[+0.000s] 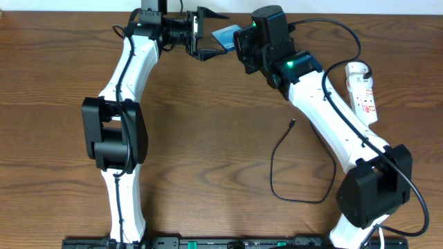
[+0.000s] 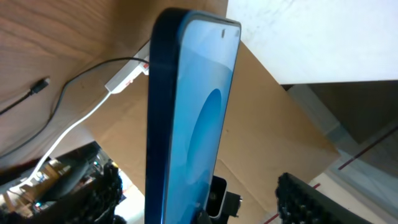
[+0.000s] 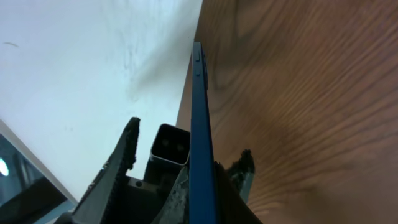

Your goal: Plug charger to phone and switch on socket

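Overhead shows the wooden counter (image 1: pixel 208 138), the white power strip (image 1: pixel 363 86) on its right, the black charger cable (image 1: pixel 277 173) looped loose nearby, and the blue phone (image 1: pixel 223 34) raised at the far edge, right fingers (image 1: pixel 237 38) clamped on it, left fingers (image 1: pixel 213 34) spread wide around it.

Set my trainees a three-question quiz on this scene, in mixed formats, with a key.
1. True or false: the tip of the charger is plugged into the phone.
2. Which gripper is shut on the phone: A) left, B) right?
3. Name the arm the socket lies beside.
Key: 1 false, the charger's tip lies on the table; 2 B, the right gripper, while the left gripper is open; 3 the right arm.
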`<action>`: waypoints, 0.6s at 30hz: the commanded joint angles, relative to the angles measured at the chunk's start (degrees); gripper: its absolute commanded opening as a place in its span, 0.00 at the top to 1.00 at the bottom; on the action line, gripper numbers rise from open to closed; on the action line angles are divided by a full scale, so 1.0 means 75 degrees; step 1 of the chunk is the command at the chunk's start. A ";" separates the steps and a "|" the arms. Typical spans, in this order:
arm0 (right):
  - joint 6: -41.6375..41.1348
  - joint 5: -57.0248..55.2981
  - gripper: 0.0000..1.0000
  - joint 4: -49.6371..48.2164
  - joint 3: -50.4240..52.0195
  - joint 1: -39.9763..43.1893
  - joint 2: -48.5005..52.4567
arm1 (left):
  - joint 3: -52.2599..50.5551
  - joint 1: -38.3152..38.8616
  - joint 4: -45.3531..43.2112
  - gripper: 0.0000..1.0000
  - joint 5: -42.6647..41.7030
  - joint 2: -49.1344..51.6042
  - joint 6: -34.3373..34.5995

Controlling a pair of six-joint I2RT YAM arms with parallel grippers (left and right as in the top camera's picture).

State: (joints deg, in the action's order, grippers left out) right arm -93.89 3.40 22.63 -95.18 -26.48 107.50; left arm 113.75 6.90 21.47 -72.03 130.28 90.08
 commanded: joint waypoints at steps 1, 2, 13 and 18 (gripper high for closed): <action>-0.0286 0.0233 0.98 -0.0111 -0.0108 -0.0023 -0.0379 | 0.0050 -0.0023 -0.0026 0.31 -0.0079 -0.0198 0.0026; -0.0312 0.0271 0.98 -0.0111 -0.0108 -0.0023 -0.0379 | 0.0050 -0.0023 -0.0026 0.34 -0.0079 -0.0198 0.0026; -0.0399 0.0629 0.98 -0.0195 -0.0108 -0.0023 -0.0379 | 0.0050 -0.0023 -0.0026 0.50 0.0335 -0.0198 0.0026; -0.0469 0.0627 0.98 -0.0195 -0.0108 -0.0023 -0.0376 | 0.0050 -0.0023 -0.0026 0.53 0.0356 -0.0198 0.0029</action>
State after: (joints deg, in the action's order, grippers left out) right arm -96.38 7.73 21.96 -95.18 -26.48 107.50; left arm 113.75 6.90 21.37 -70.06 130.28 90.19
